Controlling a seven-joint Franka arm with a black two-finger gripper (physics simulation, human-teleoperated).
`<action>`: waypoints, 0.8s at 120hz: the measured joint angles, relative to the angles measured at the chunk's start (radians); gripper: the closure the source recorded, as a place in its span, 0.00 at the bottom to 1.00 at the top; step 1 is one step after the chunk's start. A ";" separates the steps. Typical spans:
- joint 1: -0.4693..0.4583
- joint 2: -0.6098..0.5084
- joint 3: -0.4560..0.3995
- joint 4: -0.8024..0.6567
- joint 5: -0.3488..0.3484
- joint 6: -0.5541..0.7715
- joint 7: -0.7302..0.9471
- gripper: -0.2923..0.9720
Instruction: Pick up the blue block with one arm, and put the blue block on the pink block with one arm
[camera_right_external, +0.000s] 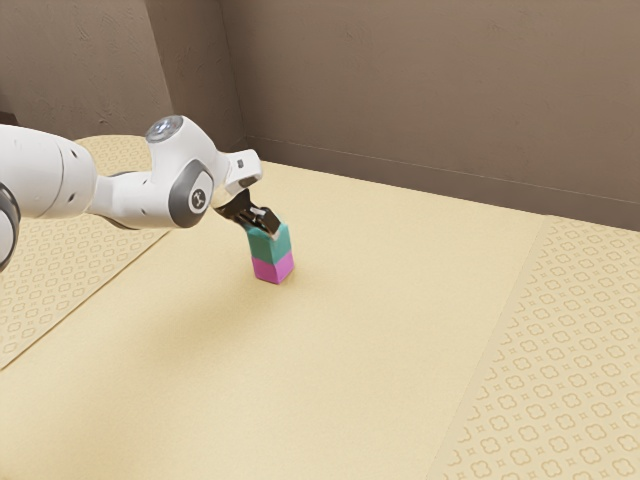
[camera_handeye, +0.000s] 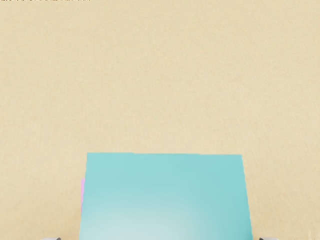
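Note:
The blue block (camera_right_external: 272, 242), teal in colour, sits squarely on top of the pink block (camera_right_external: 272, 268) near the middle of the tan table. My gripper (camera_right_external: 260, 220) hovers at the blue block's upper left edge, its fingertips about level with the block's top face. The gripper is open, straddling the block with small gaps on both sides. In the wrist view the blue block's top (camera_handeye: 165, 197) lies just under my hand, and a thin sliver of the pink block (camera_handeye: 82, 195) peeks out along one side.
The plain tan table surface (camera_right_external: 380, 330) stretches around the stack. Patterned mat areas lie along the exterior view's right (camera_right_external: 560, 380) and left (camera_right_external: 60, 270). A brown wall (camera_right_external: 430, 90) runs behind the table.

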 joint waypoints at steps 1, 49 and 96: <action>0.000 0.000 0.000 0.000 0.000 0.000 0.000 0.34; 0.000 -0.115 0.022 0.123 0.010 -0.300 -0.003 0.25; 0.000 -0.110 0.029 0.205 0.062 -0.532 -0.017 0.23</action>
